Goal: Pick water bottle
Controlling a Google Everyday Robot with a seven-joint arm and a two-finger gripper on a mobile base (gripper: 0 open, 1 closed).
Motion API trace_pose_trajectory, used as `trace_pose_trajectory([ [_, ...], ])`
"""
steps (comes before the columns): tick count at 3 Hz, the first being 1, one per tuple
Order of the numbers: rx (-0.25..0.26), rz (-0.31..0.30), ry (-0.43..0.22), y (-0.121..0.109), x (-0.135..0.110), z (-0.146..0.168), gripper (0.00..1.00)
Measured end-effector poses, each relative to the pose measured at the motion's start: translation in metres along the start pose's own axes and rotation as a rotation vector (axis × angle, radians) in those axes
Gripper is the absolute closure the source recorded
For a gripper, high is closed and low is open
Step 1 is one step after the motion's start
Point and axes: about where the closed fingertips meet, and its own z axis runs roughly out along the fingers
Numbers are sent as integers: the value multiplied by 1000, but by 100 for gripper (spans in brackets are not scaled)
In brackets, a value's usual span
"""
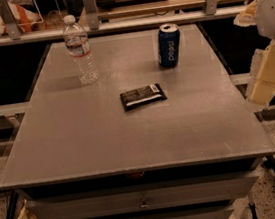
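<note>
The water bottle (80, 51) is a small clear ribbed bottle with a white cap and a pale label with a red band. It stands upright at the far left of the grey table (131, 137). My gripper (267, 79) is a cream-coloured part at the right edge of the view, just off the table's right side. It is far from the bottle and holds nothing that I can see.
A blue soda can (169, 45) stands upright at the far right of the table. A dark snack bar wrapper (143, 96) lies flat near the middle. Shelving rails (116, 26) run behind the table. Drawers (144, 199) sit below its front edge.
</note>
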Motion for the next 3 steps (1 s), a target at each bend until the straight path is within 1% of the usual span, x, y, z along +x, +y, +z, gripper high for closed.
trace_pose_trajectory([
  [1,-18,142,-152,-2,-6,5,0],
  [2,-16,260,-353,-8,-17,22,0],
  [3,7,326,-561,-3,-33,41,0],
])
